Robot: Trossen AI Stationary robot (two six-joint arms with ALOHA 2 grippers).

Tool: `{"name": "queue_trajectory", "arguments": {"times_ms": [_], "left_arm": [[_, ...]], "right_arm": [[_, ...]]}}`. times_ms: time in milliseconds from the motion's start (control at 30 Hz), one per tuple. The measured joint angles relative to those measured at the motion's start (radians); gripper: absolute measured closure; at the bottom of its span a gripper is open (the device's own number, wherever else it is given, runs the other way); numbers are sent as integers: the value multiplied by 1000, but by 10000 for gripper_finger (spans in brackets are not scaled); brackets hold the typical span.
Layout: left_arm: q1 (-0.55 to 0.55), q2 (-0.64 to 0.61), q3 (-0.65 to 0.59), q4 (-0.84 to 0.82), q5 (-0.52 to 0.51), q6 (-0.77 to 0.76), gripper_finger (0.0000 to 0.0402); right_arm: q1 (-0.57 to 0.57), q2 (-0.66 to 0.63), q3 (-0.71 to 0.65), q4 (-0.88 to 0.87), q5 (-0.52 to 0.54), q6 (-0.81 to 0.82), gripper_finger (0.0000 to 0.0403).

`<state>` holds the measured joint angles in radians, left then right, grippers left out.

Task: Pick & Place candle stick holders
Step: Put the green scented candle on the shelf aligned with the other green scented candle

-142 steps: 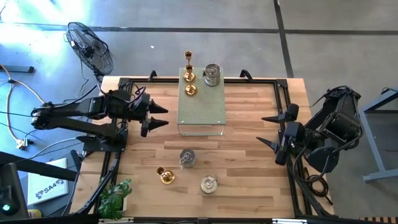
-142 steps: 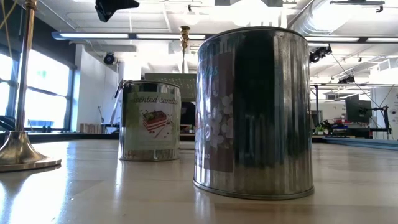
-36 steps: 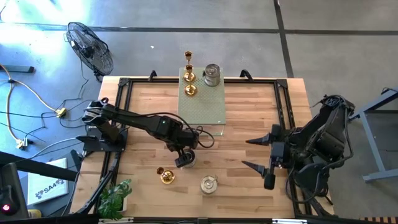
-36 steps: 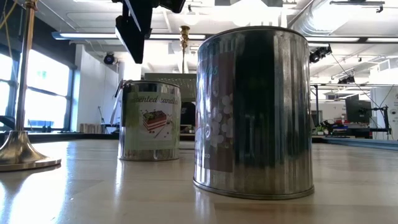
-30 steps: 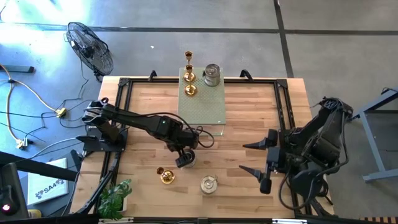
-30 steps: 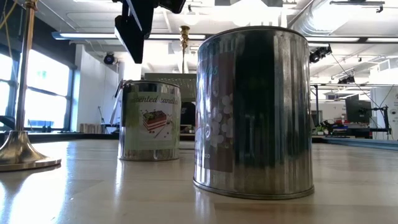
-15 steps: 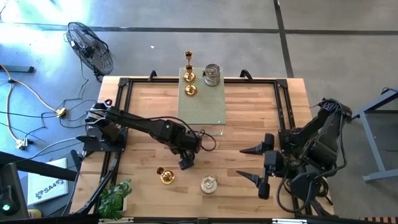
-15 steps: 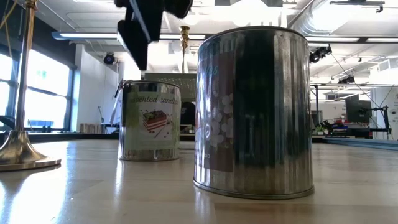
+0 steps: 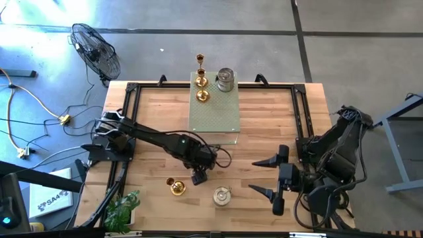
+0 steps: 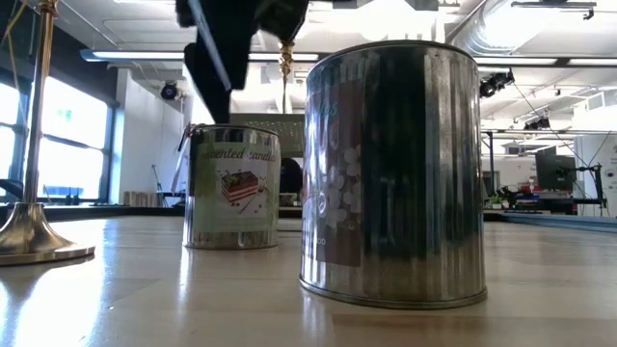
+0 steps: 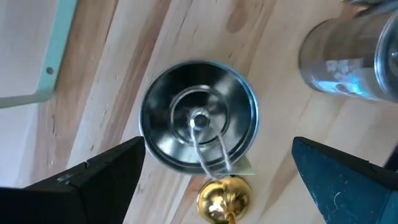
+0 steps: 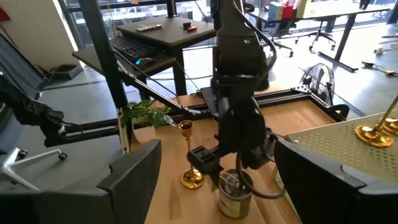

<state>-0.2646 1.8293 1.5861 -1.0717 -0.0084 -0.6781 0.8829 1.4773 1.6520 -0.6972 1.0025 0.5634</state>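
Observation:
A squat silver holder [image 11: 199,115] stands on the wooden table, also seen in the high view [image 9: 198,166] and the low view [image 10: 231,188]. My left gripper [image 9: 198,176] hovers open above it, its fingers [image 11: 93,180] on either side without touching. A gold holder [image 9: 175,187] stands just beside it. A second silver holder [image 9: 221,196] stands nearer the front edge. My right gripper [image 9: 254,176] is open and empty to its right. Two gold holders [image 9: 201,88] and a silver one [image 9: 225,79] stand on the pale green perforated box [image 9: 215,116].
The green box fills the table's far middle. A black frame [image 9: 301,112] runs along the table's sides. A small plant [image 9: 122,208] stands at the near left corner. Bare wood lies to the left and right of the box.
My left gripper has come down toward the silver holder and shifted slightly toward the near edge, staying open. My right gripper has moved toward the table's left and a little nearer, still open. The holders have not moved.

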Motion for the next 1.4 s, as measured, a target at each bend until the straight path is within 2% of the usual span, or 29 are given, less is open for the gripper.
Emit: {"name": "queue_trajectory", "arguments": {"times_ms": [667,1400], "left_arm": [[0,10,-2,12,-9,0,2],[0,10,-2,31,-28,22,2]], "right_arm": [[1,56,0,74,-52,6,96],[1,56,0,78,-48,5,96]]}}
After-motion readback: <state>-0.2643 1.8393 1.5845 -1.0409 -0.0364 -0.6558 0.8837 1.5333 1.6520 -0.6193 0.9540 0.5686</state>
